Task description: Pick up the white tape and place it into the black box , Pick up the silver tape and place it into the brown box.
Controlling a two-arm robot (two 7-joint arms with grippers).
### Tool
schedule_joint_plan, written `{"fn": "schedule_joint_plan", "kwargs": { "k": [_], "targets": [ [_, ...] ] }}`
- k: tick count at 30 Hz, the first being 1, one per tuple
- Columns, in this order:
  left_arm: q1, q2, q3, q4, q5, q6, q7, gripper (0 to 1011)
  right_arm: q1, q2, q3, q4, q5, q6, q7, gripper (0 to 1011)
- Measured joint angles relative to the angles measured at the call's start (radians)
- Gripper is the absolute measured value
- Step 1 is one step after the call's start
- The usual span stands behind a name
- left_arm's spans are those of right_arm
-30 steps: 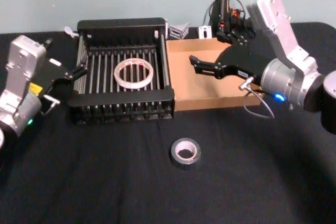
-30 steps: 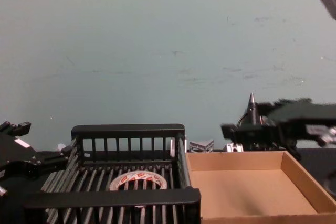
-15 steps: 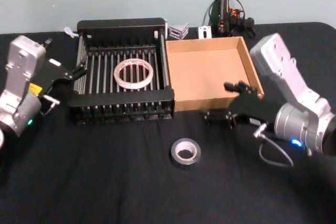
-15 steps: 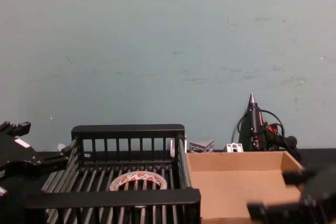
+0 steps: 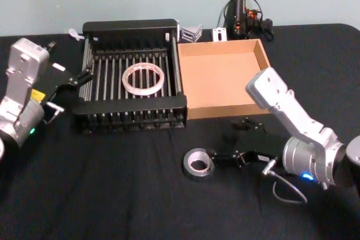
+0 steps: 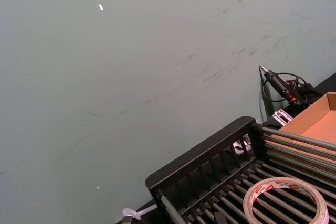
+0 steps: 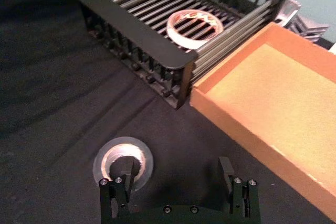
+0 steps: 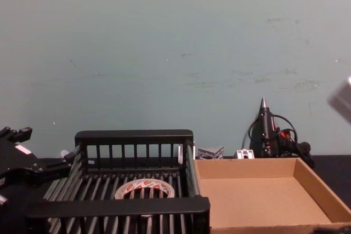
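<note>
The silver tape [image 5: 190, 170] lies flat on the black cloth in front of the boxes. My right gripper [image 5: 223, 143] is low beside it and open. One finger [image 7: 119, 190] reaches over the silver tape's [image 7: 105, 157] centre hole, and the other stands apart on the brown box side. The white tape [image 5: 143, 78] lies flat on the slatted floor of the black box [image 5: 132, 105]. To the right of that crate sits the brown box [image 5: 225, 108], with nothing in it. My left gripper [image 5: 68, 60] rests open at the black box's left side.
A glue gun [image 5: 242, 9] with its cable stands behind the brown box, next to small metal brackets [image 5: 191, 31]. A grey cable loop [image 5: 288, 190] hangs from my right wrist. Black cloth stretches across the front of the table.
My right arm has swung from above the brown box down over the table in front of it, ending beside the silver tape. The left arm and the white tape have not moved.
</note>
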Motion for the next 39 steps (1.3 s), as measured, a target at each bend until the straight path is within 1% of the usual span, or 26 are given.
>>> {"fn": "schedule_joint_plan", "kwargs": {
  "k": [5, 11, 24, 39],
  "targets": [
    [0.0, 0.0, 0.0, 0.0, 0.0, 0.0, 0.0, 1001, 0.009, -0.006, -0.029, 0.007, -0.022, 0.015, 0.011, 1000],
    [0.0, 0.0, 0.0, 0.0, 0.0, 0.0, 0.0, 1001, 0.02, -0.019, -0.049, 0.019, -0.045, 0.028, 0.019, 1000],
    [0.0, 0.0, 0.0, 0.0, 0.0, 0.0, 0.0, 1001, 0.051, -0.059, -0.063, 0.061, -0.075, 0.036, 0.029, 1000],
    [0.0, 0.0, 0.0, 0.0, 0.0, 0.0, 0.0, 1001, 0.067, -0.08, -0.07, 0.098, -0.096, 0.054, 0.046, 1000]
  ]
}}
